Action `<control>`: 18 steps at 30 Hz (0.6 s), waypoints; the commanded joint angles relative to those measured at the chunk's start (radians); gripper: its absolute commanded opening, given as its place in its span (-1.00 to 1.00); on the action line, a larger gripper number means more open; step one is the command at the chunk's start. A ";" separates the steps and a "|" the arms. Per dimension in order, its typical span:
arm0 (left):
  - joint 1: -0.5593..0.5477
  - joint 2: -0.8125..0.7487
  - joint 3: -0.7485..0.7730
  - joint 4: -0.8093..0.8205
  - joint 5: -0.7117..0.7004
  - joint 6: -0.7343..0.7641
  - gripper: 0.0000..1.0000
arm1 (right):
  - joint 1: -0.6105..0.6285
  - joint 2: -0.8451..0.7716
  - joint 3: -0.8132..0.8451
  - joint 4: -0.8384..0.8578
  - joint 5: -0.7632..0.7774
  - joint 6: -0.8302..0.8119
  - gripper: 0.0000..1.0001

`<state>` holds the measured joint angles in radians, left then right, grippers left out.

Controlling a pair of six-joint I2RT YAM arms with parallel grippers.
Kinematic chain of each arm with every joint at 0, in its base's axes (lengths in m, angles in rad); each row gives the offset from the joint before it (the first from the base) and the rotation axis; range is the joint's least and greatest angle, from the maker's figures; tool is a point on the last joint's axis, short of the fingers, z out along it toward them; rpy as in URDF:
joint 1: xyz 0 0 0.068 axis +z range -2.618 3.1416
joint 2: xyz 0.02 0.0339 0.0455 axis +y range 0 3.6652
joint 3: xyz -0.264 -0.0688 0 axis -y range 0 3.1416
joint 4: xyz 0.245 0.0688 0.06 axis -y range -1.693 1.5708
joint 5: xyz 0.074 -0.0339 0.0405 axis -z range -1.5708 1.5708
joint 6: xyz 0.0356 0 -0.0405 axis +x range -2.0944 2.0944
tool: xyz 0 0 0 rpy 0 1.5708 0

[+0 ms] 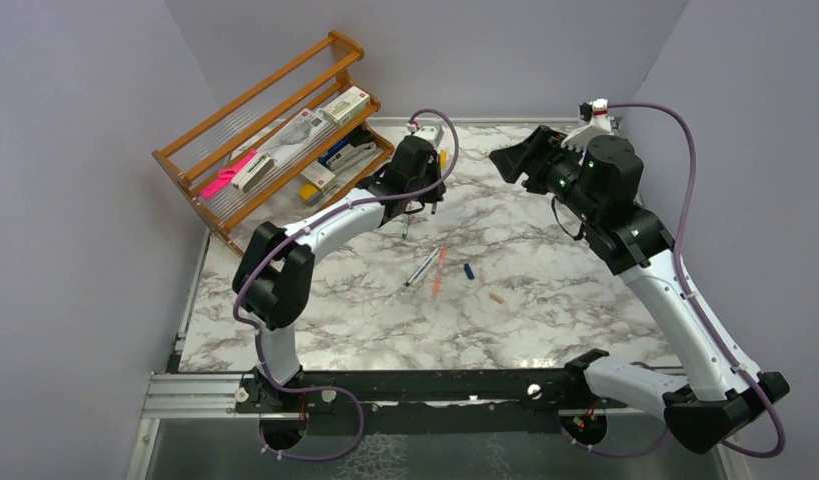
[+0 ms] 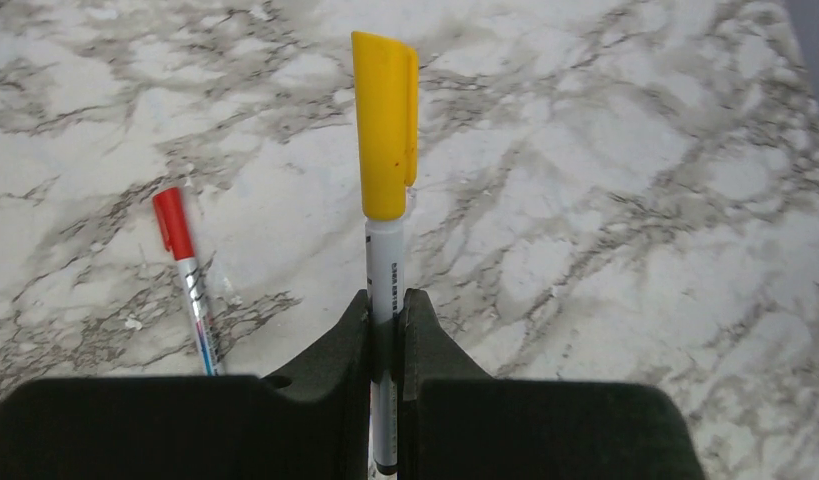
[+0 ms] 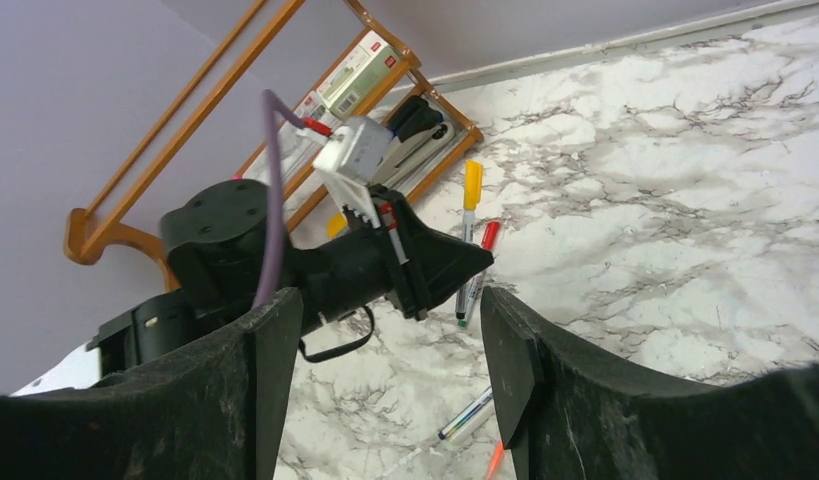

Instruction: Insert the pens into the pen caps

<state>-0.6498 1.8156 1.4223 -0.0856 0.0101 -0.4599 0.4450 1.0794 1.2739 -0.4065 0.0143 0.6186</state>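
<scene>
In the upper left of the top view stood a wooden rack (image 1: pixel 275 140) holding boxes and a pink bar (image 1: pixel 228 175). Just right of it, the left gripper (image 2: pixel 385 310) was closed tight on the barrel of a white pen (image 2: pixel 384 260). This pen stuck out past the fingertips and wore a yellow cap (image 2: pixel 385 130) on its far end. In the left wrist view a red-capped pen (image 2: pixel 190 290) lay on the marble table (image 1: pixel 545 320) to the left of the held pen, apart from it.

Near the centre of the top view a grey pen (image 1: pixel 422 268) and a salmon-orange pen (image 1: pixel 440 270) lay close side by side. A dark blue cap (image 1: pixel 469 271) sat just to their right, and a pale pink cap (image 1: pixel 497 297) sat further right and lower, apart from the others.

In the upper right, the right gripper (image 3: pixel 390 380) was raised above the table with its jaws spread wide and nothing between them. Its fingers (image 3: pixel 510 370) framed the left gripper and the yellow-capped pen in the right wrist view.
</scene>
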 commanded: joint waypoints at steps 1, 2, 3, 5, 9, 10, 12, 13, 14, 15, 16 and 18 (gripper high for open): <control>-0.002 0.082 0.085 -0.187 -0.188 -0.080 -1.00 | -0.002 0.000 -0.002 -0.025 0.026 -0.016 0.29; -0.002 0.097 0.091 -0.208 -0.200 -0.098 -1.00 | -0.002 0.003 -0.002 -0.027 0.026 -0.017 0.28; -0.002 0.111 0.100 -0.230 -0.208 -0.114 -1.00 | -0.002 0.004 -0.002 -0.031 0.026 -0.018 0.28; -0.001 0.140 0.117 -0.272 -0.210 -0.134 -1.00 | -0.002 0.006 -0.004 -0.036 0.024 -0.021 0.27; 0.001 0.215 0.163 -0.374 -0.190 -0.157 -1.00 | -0.002 0.011 -0.006 -0.043 0.014 -0.029 0.26; 0.003 0.226 0.163 -0.388 -0.189 -0.164 -1.00 | -0.003 0.013 -0.007 -0.044 0.011 -0.029 0.26; 0.005 0.241 0.151 -0.396 -0.180 -0.175 -1.00 | -0.002 0.017 -0.008 -0.050 0.001 -0.032 0.24; 0.006 0.250 0.145 -0.396 -0.170 -0.177 -1.00 | -0.002 0.018 -0.008 -0.053 -0.001 -0.033 0.22; 0.008 0.261 0.145 -0.399 -0.162 -0.176 -0.98 | -0.002 0.020 -0.008 -0.056 -0.004 -0.035 0.21; 0.009 0.272 0.145 -0.405 -0.165 -0.175 -0.96 | -0.002 0.022 -0.008 -0.060 -0.007 -0.038 0.20; 0.009 0.282 0.147 -0.412 -0.170 -0.177 -0.95 | -0.002 0.025 -0.006 -0.066 -0.011 -0.040 0.20; 0.010 0.299 0.147 -0.419 -0.181 -0.175 -0.94 | -0.003 0.036 -0.002 -0.076 -0.020 -0.044 0.19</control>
<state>-0.6468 2.0785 1.5578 -0.4519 -0.1478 -0.6167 0.4450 1.0988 1.2736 -0.4519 0.0132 0.5964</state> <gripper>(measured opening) 0.085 0.602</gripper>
